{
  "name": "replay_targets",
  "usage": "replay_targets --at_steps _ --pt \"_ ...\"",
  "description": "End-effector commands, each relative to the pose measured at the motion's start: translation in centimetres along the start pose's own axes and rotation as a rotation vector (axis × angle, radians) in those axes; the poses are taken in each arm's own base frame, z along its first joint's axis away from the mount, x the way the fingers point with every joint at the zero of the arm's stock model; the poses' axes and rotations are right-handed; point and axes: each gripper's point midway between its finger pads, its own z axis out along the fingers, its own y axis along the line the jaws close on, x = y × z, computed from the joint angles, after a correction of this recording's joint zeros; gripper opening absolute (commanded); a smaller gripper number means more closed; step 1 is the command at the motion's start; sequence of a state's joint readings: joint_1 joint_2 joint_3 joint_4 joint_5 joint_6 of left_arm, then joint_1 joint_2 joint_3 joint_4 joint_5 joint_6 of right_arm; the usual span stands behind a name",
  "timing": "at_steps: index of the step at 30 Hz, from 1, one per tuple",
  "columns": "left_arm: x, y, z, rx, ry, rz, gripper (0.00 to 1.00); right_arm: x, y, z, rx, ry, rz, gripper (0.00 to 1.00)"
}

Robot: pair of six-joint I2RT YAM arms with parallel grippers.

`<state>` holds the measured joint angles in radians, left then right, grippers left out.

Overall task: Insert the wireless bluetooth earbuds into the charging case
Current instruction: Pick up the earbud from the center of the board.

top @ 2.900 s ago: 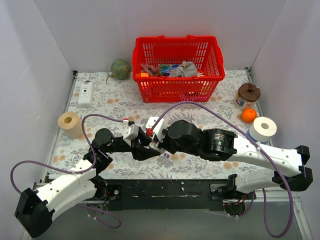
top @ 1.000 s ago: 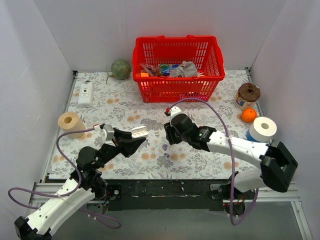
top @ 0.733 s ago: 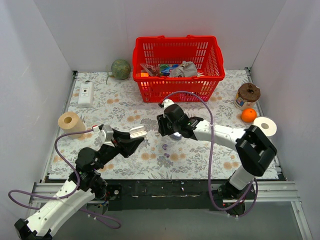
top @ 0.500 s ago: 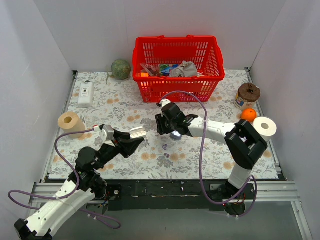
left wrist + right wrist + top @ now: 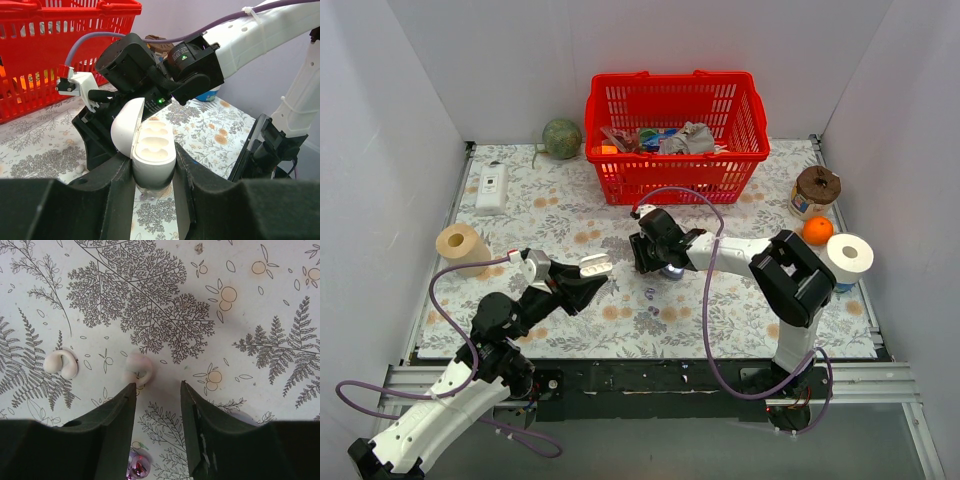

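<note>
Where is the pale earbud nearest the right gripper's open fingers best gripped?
Probably across its rounded body, from straight above: the earbud lies flat on the cloth, low and curled, clear of the second earbud. The right gripper would need shifting toward it to straddle it.

Floral table [image 5: 570, 200]: red basket [image 5: 670, 170], green ball [image 5: 561, 138], tan roll [image 5: 459, 246], white roll [image 5: 848, 256], orange [image 5: 817, 230], jar [image 5: 816, 188], white earbuds [image 5: 61, 363].

Overhead camera looks down; close wrist cameras share the table [image 5: 560, 205].
</note>
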<state>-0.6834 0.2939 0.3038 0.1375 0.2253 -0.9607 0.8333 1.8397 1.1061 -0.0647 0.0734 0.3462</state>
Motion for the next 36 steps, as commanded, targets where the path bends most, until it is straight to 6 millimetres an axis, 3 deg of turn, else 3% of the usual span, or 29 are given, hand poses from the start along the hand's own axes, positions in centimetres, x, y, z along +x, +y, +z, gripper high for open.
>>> replay_targets --at_steps 1,28,36 --pt "-1.5 -0.1 0.1 -0.006 -0.027 0.023 0.0 -2.0 0.7 0.2 -0.022 -0.038 -0.012 0.47" --pt "-0.9 -0.1 0.2 -0.001 -0.009 0.023 0.0 -1.5 1.1 2.5 -0.036 0.028 -0.03 0.43" --pt "-0.9 -0.2 0.3 0.005 -0.006 0.023 0.0 -1.2 1.2 3.0 -0.048 0.047 -0.053 0.33"
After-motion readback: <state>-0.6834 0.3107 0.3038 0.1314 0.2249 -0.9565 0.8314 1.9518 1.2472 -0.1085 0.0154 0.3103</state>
